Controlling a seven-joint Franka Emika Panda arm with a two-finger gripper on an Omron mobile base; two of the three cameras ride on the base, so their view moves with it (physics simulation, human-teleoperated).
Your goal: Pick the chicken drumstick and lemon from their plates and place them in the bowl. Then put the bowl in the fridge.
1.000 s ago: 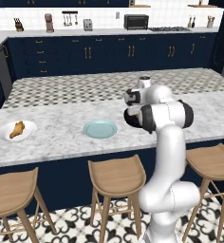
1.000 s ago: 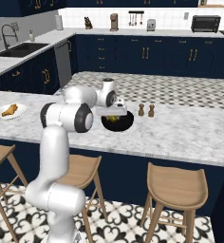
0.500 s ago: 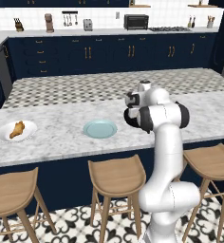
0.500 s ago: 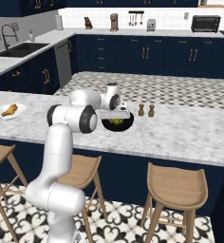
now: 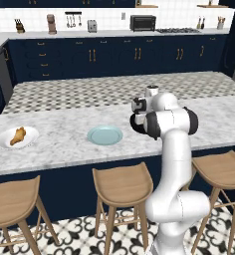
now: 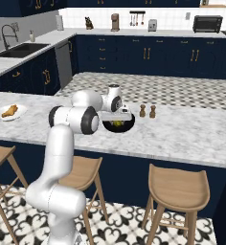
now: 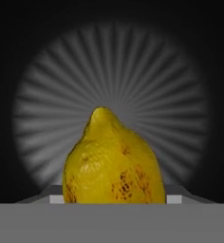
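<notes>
The black bowl (image 6: 129, 126) sits on the marble island, and my gripper (image 6: 120, 116) points down into it. The yellow lemon (image 6: 116, 124) is low inside the bowl between my fingers. In the hand view the lemon (image 7: 114, 163) looms close against the bowl's ribbed bottom (image 7: 47, 85); I appear shut on it. From the left, my gripper (image 5: 138, 115) hangs over the bowl (image 5: 134, 126), mostly behind the arm. The chicken drumstick (image 5: 18, 135) lies on the white plate (image 5: 4, 144) far left. The light blue plate (image 5: 105, 135) is bare. The fridge is out of view.
Two small brown shakers (image 6: 142, 111) (image 6: 152, 112) stand just right of the bowl. Wooden stools (image 5: 122, 185) line the island's near edge. Navy cabinets and a back counter with appliances run behind; a sink (image 6: 20, 48) is at far left.
My arm's elbow has swung a little toward the bowl. The hand stays over the bowl with the lemon between its fingers.
</notes>
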